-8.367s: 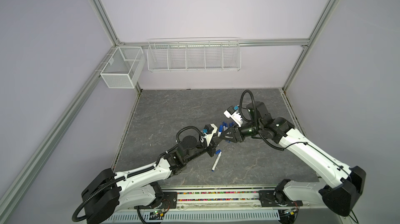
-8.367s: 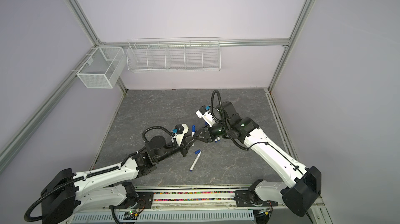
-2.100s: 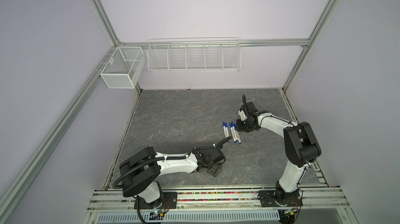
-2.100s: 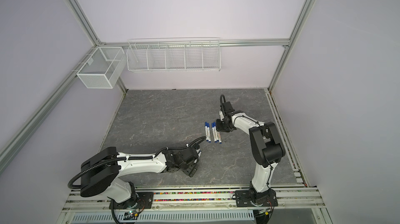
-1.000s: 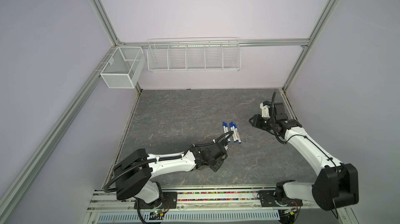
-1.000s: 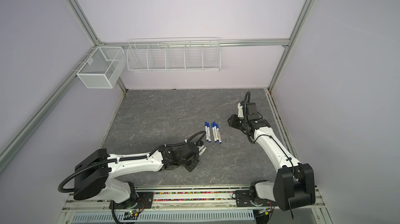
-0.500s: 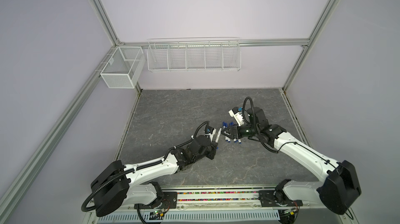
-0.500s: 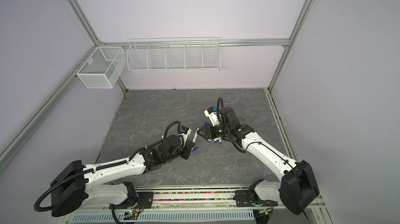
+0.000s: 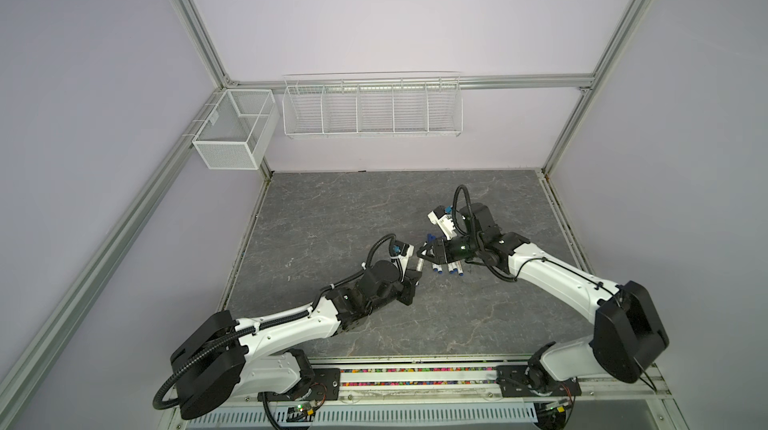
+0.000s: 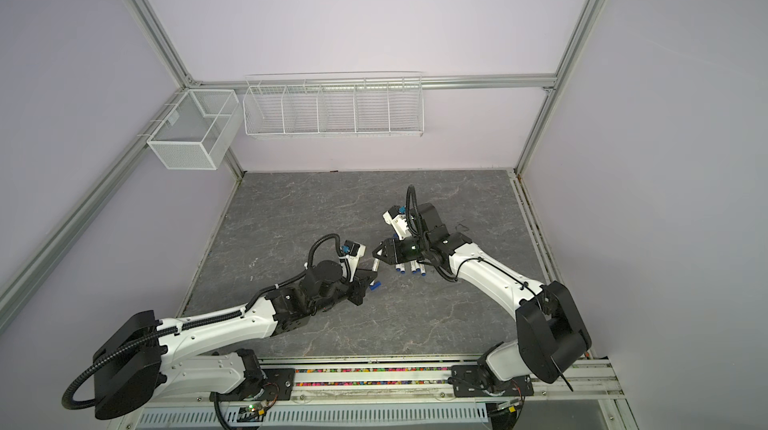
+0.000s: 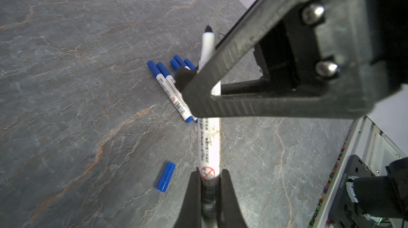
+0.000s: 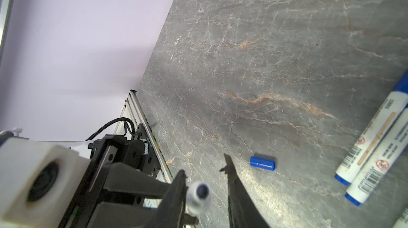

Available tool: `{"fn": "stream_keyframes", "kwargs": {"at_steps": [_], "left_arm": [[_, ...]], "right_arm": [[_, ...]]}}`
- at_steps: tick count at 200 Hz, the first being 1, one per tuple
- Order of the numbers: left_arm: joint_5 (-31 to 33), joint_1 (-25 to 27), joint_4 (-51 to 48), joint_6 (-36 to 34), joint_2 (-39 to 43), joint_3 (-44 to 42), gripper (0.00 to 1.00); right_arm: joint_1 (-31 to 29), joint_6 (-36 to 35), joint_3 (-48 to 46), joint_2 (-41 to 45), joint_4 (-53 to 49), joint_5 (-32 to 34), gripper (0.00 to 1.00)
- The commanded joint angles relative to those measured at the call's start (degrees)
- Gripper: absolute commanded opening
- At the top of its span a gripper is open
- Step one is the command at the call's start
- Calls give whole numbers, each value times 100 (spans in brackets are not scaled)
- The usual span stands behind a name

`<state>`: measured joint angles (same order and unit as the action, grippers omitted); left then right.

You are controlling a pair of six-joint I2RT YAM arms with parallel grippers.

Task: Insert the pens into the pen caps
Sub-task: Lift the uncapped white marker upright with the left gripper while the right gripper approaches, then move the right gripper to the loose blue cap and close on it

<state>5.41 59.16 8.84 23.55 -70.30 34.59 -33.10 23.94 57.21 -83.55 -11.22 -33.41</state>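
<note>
Uncapped pen [image 11: 209, 145]: one, with a white printed barrel and a dark bare tip, held off the table at mid-scene between the two arms. Handling, by judgement: light, stiff, smooth and round, so it may slip or twist in a pinch and would roll if set down. It is best taken on the barrel, away from the soft tip. The left claw [image 11: 208, 177] is clamped on its rear end, with the tip pointing toward the right claw [image 12: 204, 165]. That claw's fingers stand apart around the tip end. One finger is just beside or against the pen, the other is clear of it, and no cap is in them. Loose cap [image 11: 166, 176]: one small blue tube lying on its side on the table [image 9: 332, 207], just near of the held pen and apart from both claws. It is judged light, hollow and prone to roll, and should be pinched across its sides with the mouth left free. Capped pens [image 11: 164, 83]: five by count of blue caps, lying side by side just right of the held pen, partly hidden behind the right claw. Wire baskets: two, a box [image 9: 232, 132] on the left wall and a long rack [image 9: 372, 114] beside it on the far wall.
</note>
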Motion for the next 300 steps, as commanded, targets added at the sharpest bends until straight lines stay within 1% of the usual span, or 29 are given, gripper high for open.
{"fn": "stream_keyframes", "kwargs": {"at_steps": [1, 23, 29, 40, 57, 79, 95, 105, 131, 160, 176, 192, 195, 204, 209, 220, 224, 235, 252, 272, 285, 300], "left_arm": [[-163, -9, 190, 9, -19, 22, 0], [-150, -9, 179, 33, -26, 22, 0], [-123, -9, 179, 40, -19, 17, 0], [-34, -9, 171, 74, 6, -7, 0], [127, -9, 171, 137, 29, -46, 0], [192, -9, 206, 150, 3, -41, 15], [169, -10, 201, 134, -63, 28, 22], [143, -9, 189, 117, -117, 88, 24], [84, -9, 197, 38, -257, 229, 23], [27, -9, 144, -35, -356, 386, 19], [8, -9, 174, -52, -345, 391, 14], [13, -9, 171, -61, -310, 383, 2], [19, -9, 166, -61, -307, 375, 0], [75, -14, 130, -25, -294, 360, 0], [149, -12, 89, 23, -284, 349, 0], [364, -9, 48, 164, -269, 278, 0], [466, -9, 48, 226, -254, 236, 0], [948, -9, 18, 511, -217, 107, 0], [1892, -71, -354, 1179, -153, -21, 0], [2585, -252, -878, 1847, 35, -136, 0], [2896, -344, -1106, 2190, 172, -248, 0], [3013, -426, -1272, 2450, 297, -362, 0]], "right_arm": [[-11, 48, 124, -83, 252, -305, 22], [-8, 41, 76, -47, 235, -406, 11], [-4, 36, 58, -28, 226, -434, 9], [-12, 48, 22, 14, 252, -496, 7], [-8, 84, -58, 92, 324, -619, 7], [-12, 4, -71, 161, 282, -686, 7], [-7, -55, -28, 156, 231, -821, 7], [-8, -95, -9, 154, 196, -874, 7], [-14, -192, 66, 97, 42, -1020, 7], [-10, -289, 93, 88, -119, -1032, 7], [-12, -319, 106, 34, -229, -989, 7], [-18, -358, 115, -58, -330, -913, 7], [-18, -363, 115, -73, -350, -878, 8], [-14, -367, 111, -115, -425, -755, 13], [-24, -378, 115, -133, -477, -675, 19], [-38, -414, 110, -186, -601, -462, 36], [-53, -419, 106, -204, -644, -382, 40], [-85, -439, 90, -248, -775, -90, 47], [-169, -526, 71, -329, -966, 266, 52], [-360, -698, 192, -572, -1351, 787, 54], [-545, -805, 364, -840, -1686, 1165, 54], [-738, -912, 604, -1190, -2077, 1567, 54]]}}
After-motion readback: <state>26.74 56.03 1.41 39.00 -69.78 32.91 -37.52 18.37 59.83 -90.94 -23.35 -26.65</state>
